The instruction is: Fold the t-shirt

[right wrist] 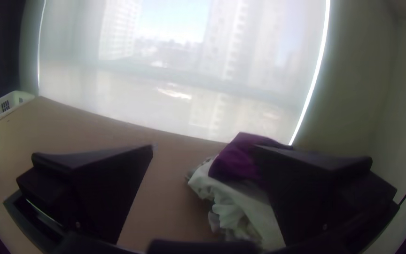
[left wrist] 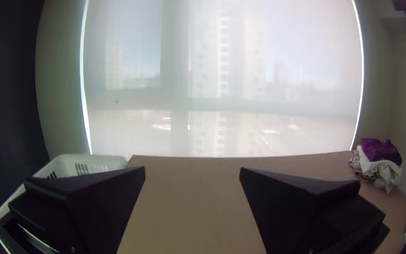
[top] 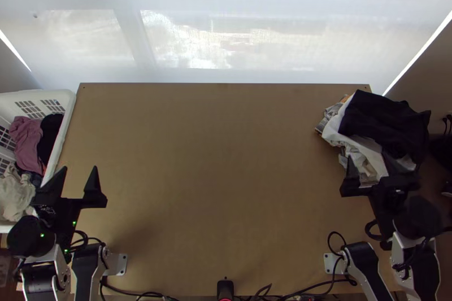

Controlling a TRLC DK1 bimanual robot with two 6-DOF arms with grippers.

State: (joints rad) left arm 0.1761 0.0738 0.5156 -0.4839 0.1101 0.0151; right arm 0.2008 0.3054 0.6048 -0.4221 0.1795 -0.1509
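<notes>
If meant for grabbing, left claw (top: 79,167): spread near basket (top: 66,117)
Right claw (top: 366,155): spread by laundry (top: 387,117)
Clothes (top: 27,142): perhaps for folding

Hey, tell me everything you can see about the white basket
The basket sits upright at the left edge of the table. It looks like plastic, open-topped, with slotted walls. Mauve cloth, black cloth and cream cloth lie bunched inside. Seen from above, the open left gripper partly overlaps its rim; whether they touch, I can't tell.
</notes>
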